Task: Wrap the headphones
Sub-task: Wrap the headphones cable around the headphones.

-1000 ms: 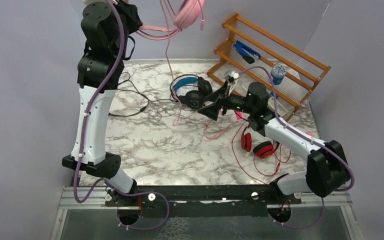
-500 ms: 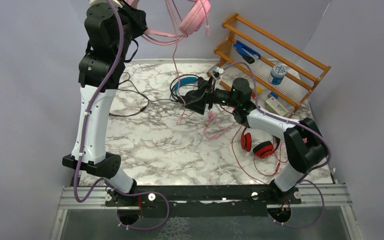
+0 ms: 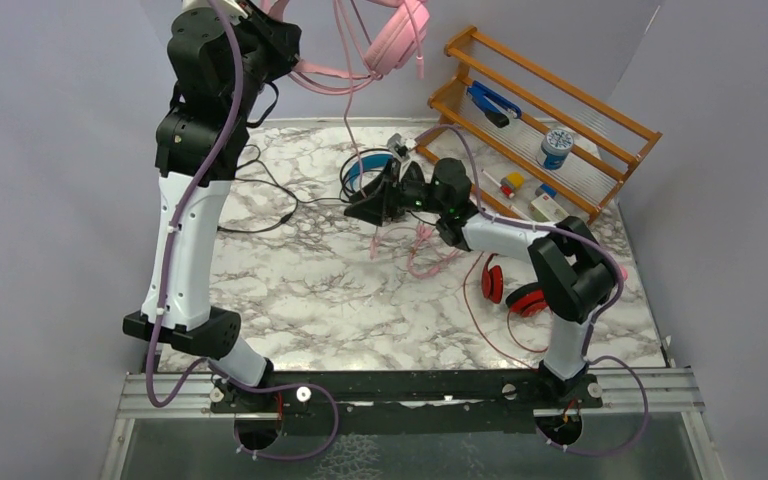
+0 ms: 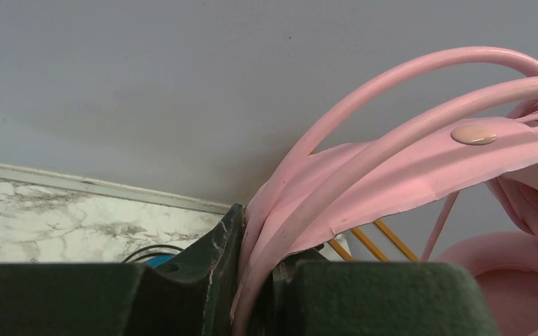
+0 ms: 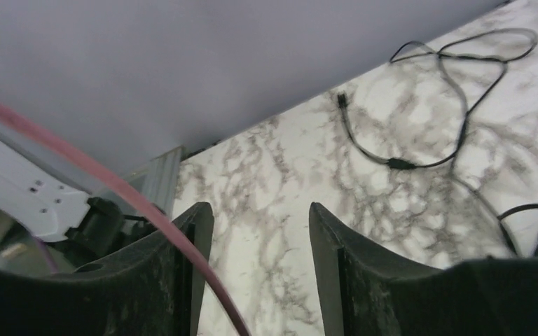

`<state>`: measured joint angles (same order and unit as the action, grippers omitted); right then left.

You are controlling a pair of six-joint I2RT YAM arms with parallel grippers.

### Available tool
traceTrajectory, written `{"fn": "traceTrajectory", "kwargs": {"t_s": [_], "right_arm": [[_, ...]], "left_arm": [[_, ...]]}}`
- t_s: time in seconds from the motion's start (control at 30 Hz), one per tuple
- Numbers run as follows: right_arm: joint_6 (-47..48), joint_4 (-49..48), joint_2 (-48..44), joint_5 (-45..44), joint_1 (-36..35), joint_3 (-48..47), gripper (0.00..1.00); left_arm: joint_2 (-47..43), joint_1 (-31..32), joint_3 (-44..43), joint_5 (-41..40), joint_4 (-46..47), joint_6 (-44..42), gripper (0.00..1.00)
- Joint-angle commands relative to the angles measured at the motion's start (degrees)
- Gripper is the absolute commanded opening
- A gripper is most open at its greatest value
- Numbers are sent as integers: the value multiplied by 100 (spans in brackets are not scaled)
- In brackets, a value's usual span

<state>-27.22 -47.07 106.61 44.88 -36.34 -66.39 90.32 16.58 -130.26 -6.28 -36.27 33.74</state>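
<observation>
- The pink headphones hang high at the back, their upper part cut off by the top edge of the overhead view
- The left claw is clamped on their pink band and cord; its wrist view also shows grey wall, marble table and part of the rack
- The black headphones with the blue band lie on the marble table, mostly hidden behind the right claw
- That claw's jaws stand apart; a pink cord crosses its left finger, not pinched
- The red headphones lie near the right arm, partly covered by it
- A black cord loops loose on the marble
- The wooden rack holds a blue-lidded jar, a blue clip and small bits too small to make out
</observation>
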Motion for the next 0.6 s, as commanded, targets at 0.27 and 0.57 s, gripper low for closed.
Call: {"fn": "traceTrajectory", "kwargs": {"t_s": [0.27, 0.57], "right_arm": [[-343, -521, -1124, -375, 52, 1898, 3], [225, 1231, -2284, -265, 748, 2634, 0]], "left_arm": [[-372, -23, -230, 410, 353, 145, 0], [-209, -45, -292, 1262, 193, -164, 0]]}}
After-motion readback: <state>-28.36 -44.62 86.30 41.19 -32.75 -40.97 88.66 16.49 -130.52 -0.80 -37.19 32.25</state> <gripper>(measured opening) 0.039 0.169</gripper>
